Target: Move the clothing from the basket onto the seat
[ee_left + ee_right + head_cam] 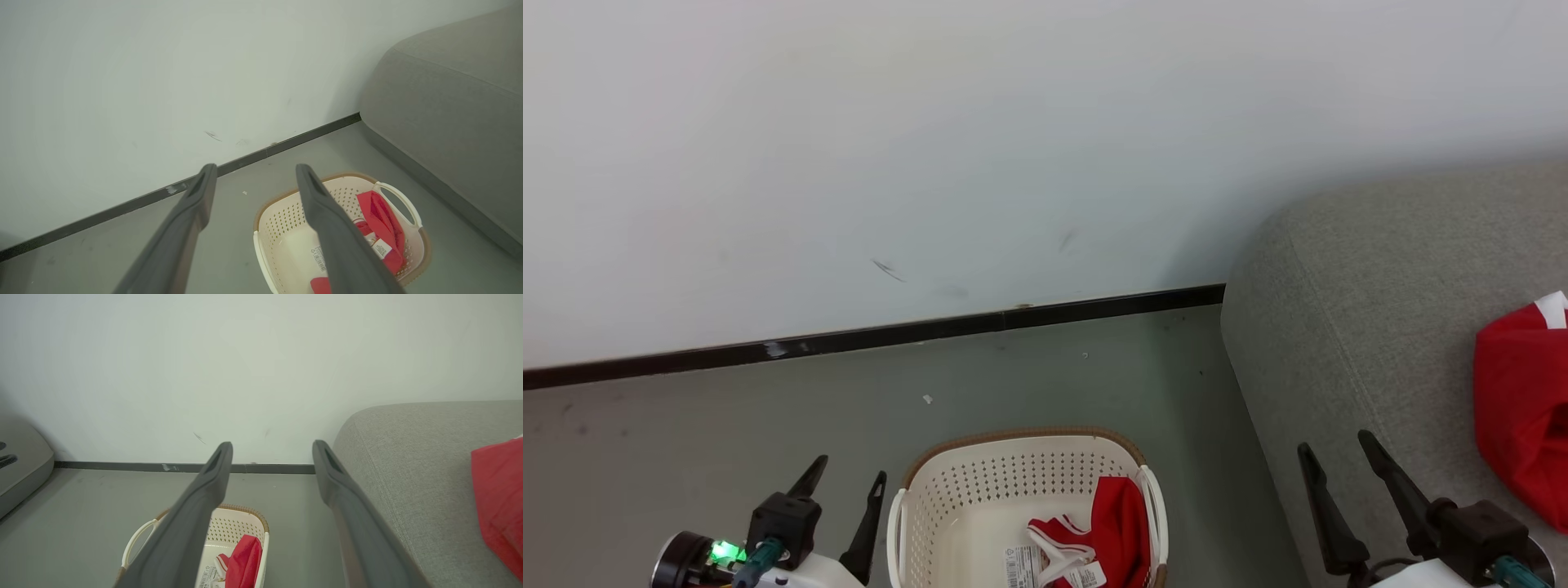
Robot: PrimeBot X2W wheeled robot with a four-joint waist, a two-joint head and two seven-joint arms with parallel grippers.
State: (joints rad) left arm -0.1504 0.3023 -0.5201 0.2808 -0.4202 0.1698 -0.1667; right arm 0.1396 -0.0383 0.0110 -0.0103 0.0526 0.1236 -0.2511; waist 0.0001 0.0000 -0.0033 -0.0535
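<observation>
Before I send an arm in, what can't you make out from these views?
- Head view: the bottom edge cuts off the near part of the basket, so how much clothing it holds is unclear.
- Left wrist view: a finger of the left gripper covers the basket's middle.
- Head and right wrist views: the red garment on the seat runs off the right edge.
- The basket's label is too small to read.

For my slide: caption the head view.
Open left pincer and right pincer flank basket of clothing; another red piece lies on seat.
</observation>
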